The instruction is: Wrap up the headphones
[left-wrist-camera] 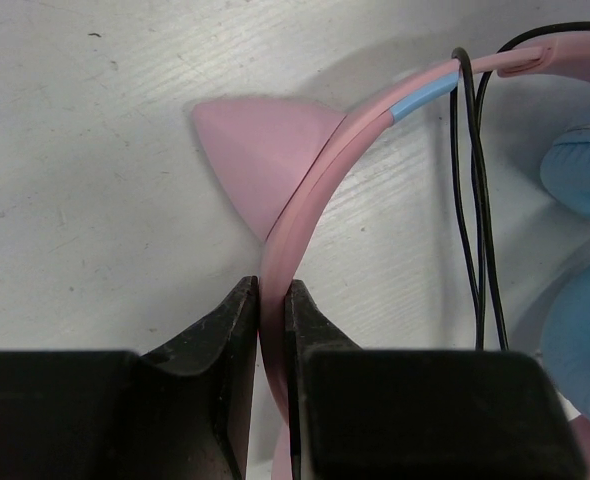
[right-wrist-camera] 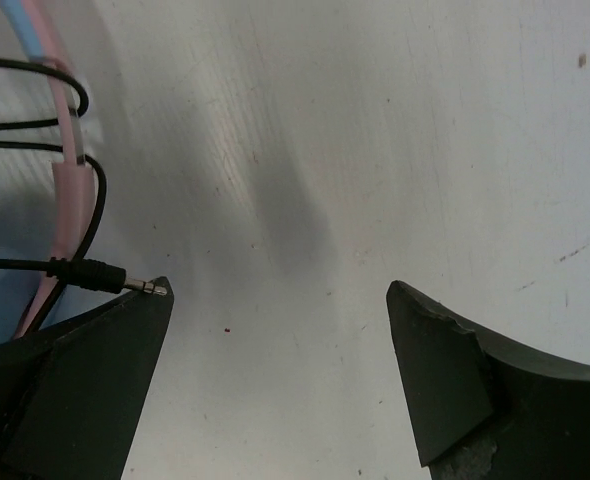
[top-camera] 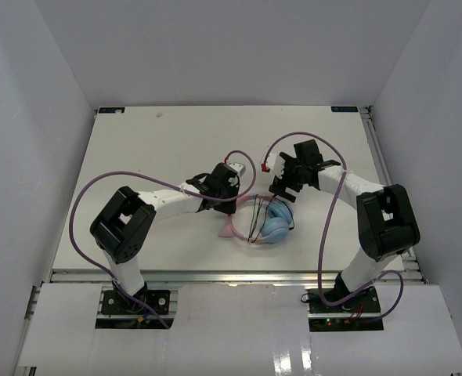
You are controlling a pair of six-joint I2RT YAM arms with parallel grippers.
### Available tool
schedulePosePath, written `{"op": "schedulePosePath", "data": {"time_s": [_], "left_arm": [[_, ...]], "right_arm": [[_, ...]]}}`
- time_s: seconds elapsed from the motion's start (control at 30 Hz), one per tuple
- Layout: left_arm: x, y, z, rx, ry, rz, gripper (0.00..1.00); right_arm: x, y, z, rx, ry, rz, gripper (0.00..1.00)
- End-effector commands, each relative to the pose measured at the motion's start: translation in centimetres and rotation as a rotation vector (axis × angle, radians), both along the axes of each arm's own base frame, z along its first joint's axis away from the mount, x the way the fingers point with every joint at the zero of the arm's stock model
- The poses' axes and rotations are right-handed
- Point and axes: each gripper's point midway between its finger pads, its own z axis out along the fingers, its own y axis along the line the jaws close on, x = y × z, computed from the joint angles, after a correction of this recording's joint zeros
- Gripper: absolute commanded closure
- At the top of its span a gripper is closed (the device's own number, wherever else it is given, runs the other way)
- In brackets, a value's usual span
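The headphones lie mid-table, light-blue ear cups together at the right, pink headband arching left. In the left wrist view the headband runs between my fingers, with a pink cat-ear point beside it. My left gripper is shut on the headband. The thin black cord is looped across the band near the blue cups. My right gripper is open and empty above the bare table; the cord's plug lies at its left fingertip, next to the band.
White walls enclose the table on three sides. Purple arm cables arc beside both arms. The right arm's wrist hangs just above the ear cups.
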Motion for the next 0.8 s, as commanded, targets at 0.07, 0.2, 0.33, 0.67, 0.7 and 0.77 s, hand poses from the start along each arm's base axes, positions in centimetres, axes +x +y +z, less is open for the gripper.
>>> {"op": "schedulePosePath", "data": {"time_s": [0.07, 0.2, 0.33, 0.67, 0.7, 0.77], "left_arm": [[-0.7, -2.1, 3.6, -0.142, -0.019, -0.080, 1.00], [-0.3, -1.2, 3.2, -0.149, 0.006, -0.026, 1.00], [0.6, 0.5, 2.6, -0.151, 0.025, 0.039, 1.00], [3.1, 2.8, 3.5, -0.145, -0.009, 0.135, 0.39], [3.2, 3.0, 3.9, -0.151, -0.016, 0.141, 0.29], [3.3, 3.1, 4.8, -0.168, -0.032, 0.134, 0.16]], "right_arm": [[0.1, 0.1, 0.0, -0.049, 0.063, 0.090, 0.08], [1.0, -0.9, 0.5, -0.022, 0.066, 0.019, 0.10], [1.5, -3.1, 2.4, 0.041, 0.039, -0.066, 0.10], [-3.8, -4.3, 7.8, 0.219, -0.044, -0.110, 0.10], [-4.5, -4.1, 8.6, 0.253, -0.055, -0.104, 0.10], [-6.1, -3.8, 8.9, 0.301, -0.049, -0.106, 0.10]]}}
